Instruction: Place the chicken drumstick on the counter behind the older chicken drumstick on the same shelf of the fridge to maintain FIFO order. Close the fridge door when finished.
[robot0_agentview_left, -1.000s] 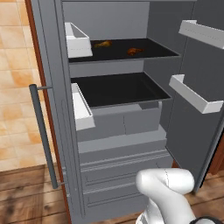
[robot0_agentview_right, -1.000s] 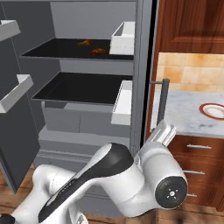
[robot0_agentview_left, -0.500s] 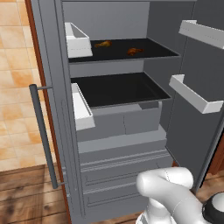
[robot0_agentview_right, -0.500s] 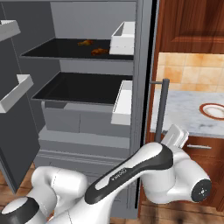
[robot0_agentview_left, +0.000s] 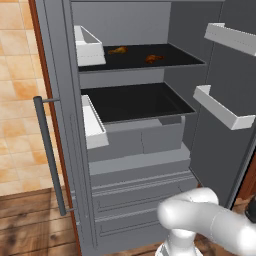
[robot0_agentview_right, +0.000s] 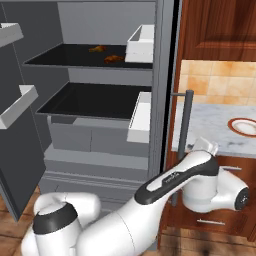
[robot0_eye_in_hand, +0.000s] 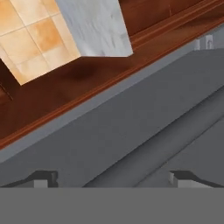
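Two chicken drumsticks lie on the fridge's (robot0_agentview_left: 130, 165) upper black shelf (robot0_agentview_left: 175, 59). One drumstick (robot0_agentview_left: 118, 49) (robot0_agentview_right: 97, 48) sits farther back and the other (robot0_agentview_left: 153, 58) (robot0_agentview_right: 114, 59) nearer the front; I cannot tell which is older. My gripper (robot0_eye_in_hand: 113, 179) (robot0_agentview_right: 204, 146) is open and holds nothing. It hangs beside the fridge door's bar handle (robot0_agentview_right: 183, 125), level with the marble counter's (robot0_agentview_right: 215, 127) (robot0_eye_in_hand: 96, 26) edge. In the hand view it faces the grey door panel and the reddish-brown cabinet.
Both fridge doors stand open, with white bins (robot0_agentview_left: 227, 107) (robot0_agentview_right: 141, 42) on their inner sides. A lower, deeper black shelf (robot0_agentview_left: 137, 102) and grey drawers (robot0_agentview_left: 140, 190) sit under the upper one. A plate (robot0_agentview_right: 244, 125) rests on the counter. Orange-tan tiles (robot0_eye_in_hand: 30, 35) back it.
My arm has swung farther to the right in the right base view, carrying the hand up beside the door handle. The drumsticks and the doors have stayed put.
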